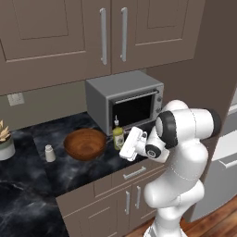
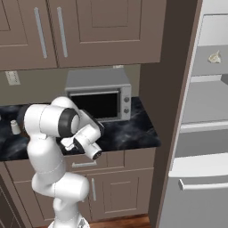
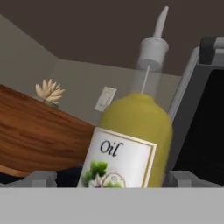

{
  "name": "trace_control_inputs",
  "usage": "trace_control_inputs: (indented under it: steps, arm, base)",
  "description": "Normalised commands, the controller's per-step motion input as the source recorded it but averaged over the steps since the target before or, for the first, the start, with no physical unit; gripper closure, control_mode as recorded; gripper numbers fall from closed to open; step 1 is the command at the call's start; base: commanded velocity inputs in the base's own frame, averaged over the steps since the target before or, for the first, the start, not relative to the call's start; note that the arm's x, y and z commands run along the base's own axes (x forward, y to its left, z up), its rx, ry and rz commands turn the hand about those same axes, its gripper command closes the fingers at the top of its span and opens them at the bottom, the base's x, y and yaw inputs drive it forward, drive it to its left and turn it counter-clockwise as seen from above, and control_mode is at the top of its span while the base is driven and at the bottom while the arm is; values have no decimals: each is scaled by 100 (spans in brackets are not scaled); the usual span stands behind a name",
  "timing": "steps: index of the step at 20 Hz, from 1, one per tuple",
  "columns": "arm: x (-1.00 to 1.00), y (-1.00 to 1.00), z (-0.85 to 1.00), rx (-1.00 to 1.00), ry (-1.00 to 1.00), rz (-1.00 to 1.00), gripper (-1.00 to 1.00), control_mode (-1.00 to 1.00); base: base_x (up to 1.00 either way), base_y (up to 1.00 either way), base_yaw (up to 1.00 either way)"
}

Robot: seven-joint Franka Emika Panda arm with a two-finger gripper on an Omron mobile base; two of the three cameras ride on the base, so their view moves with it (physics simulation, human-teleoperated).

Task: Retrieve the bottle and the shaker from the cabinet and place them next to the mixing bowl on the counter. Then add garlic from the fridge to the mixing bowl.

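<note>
Glossy yellow bottle with thin grey spout stands beside the round wooden mixing bowl; gripper level, jaws wide, flanking the bottle untouched.

Kitchen: wall cabinet, microwave on marble counter, fridge.

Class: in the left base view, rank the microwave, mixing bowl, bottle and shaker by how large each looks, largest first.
1. microwave
2. mixing bowl
3. bottle
4. shaker
The bottle and shaker look clearly different in size; the bottle is taller.
</note>
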Motion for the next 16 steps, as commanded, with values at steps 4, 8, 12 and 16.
trace_control_inputs:
  steps: [4, 8, 12, 16]
  arm:
    - [-14, -22, 0, 1, 2, -3, -100, -100]
    - [0, -59, 0, 5, 12, -12, -100, -100]
    - [-1, -54, 0, 6, 10, -10, -100, -100]
    - [-36, -12, 1, 5, 0, 0, -100, -100]
  base:
    - [0, 0, 0]
    - [0, 0, 0]
    - [0, 0, 0]
    - [0, 0, 0]
